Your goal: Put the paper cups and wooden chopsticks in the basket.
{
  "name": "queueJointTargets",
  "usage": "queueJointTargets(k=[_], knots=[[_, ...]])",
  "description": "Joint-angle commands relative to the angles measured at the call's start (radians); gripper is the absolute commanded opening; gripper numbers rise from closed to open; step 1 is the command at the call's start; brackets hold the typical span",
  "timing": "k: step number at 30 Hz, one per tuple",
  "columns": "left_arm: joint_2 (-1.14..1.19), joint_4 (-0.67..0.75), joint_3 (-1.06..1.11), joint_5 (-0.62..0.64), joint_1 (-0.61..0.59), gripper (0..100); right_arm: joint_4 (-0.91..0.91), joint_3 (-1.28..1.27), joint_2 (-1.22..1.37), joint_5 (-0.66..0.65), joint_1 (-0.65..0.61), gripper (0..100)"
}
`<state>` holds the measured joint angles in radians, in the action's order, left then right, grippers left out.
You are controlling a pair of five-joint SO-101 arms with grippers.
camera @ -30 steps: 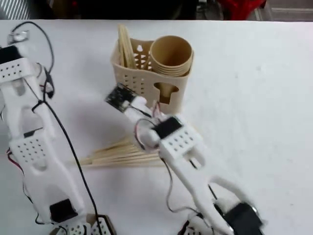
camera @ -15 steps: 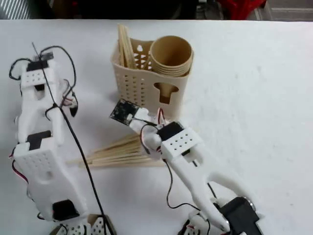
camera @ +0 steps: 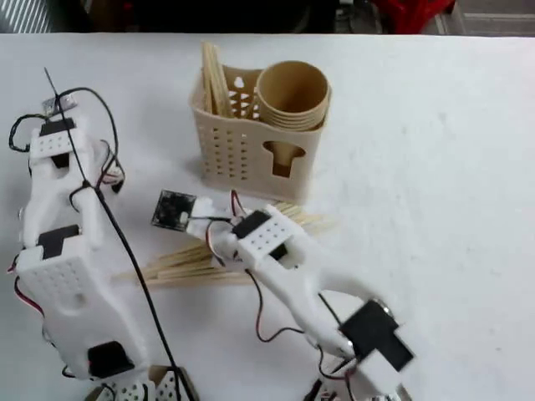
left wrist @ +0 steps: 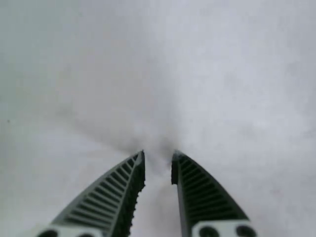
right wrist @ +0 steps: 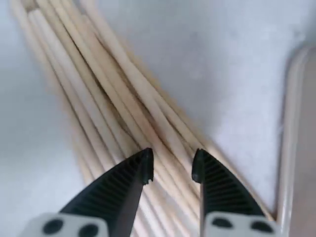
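Observation:
A beige perforated basket (camera: pixel 255 142) stands at the back middle of the table. It holds a stack of paper cups (camera: pixel 292 92) and a few wooden chopsticks (camera: pixel 215 77) upright. Several loose chopsticks (camera: pixel 188 266) lie fanned on the table in front of it. The right arm (camera: pixel 267 242) leans over their near end. In the right wrist view my right gripper (right wrist: pixel 171 165) is open just above the chopstick bundle (right wrist: pixel 123 108), with nothing between its fingers. My left gripper (left wrist: pixel 158 157) is open by a narrow gap over bare white table.
The left arm (camera: pixel 54 209) with its black cable stands along the table's left side. The white table (camera: pixel 435 167) is bare to the right of the basket. The basket's edge (right wrist: pixel 296 123) shows beside the chopsticks in the right wrist view.
The right arm has swung left and down from the basket's front onto the loose chopsticks. The left arm came in from the left edge, then shifted slightly back.

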<state>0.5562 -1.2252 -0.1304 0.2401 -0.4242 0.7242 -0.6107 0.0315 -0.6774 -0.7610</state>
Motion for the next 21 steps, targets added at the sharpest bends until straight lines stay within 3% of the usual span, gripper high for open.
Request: queueJointTargets(k=[1, 5, 10, 15, 21], knots=[[-0.064, 0.014, -0.005, 0.012, -0.015, 11, -0.016, 0.055, 0.031, -0.057, -0.008, 14.6], [-0.064, 0.014, -0.005, 0.014, -0.015, 11, -0.044, 0.055, 0.054, -0.066, -0.007, 13.7], [-0.064, 0.017, -0.005, 0.014, -0.016, 11, -0.025, 0.051, 0.048, -0.063, -0.005, 1.9], [-0.064, 0.068, 0.029, 0.014, -0.016, 11, 0.038, 0.054, 0.047, 0.035, 0.019, 3.0], [-0.064, 0.078, 0.034, 0.014, -0.016, 11, 0.088, 0.055, 0.008, 0.043, 0.041, 3.0]])
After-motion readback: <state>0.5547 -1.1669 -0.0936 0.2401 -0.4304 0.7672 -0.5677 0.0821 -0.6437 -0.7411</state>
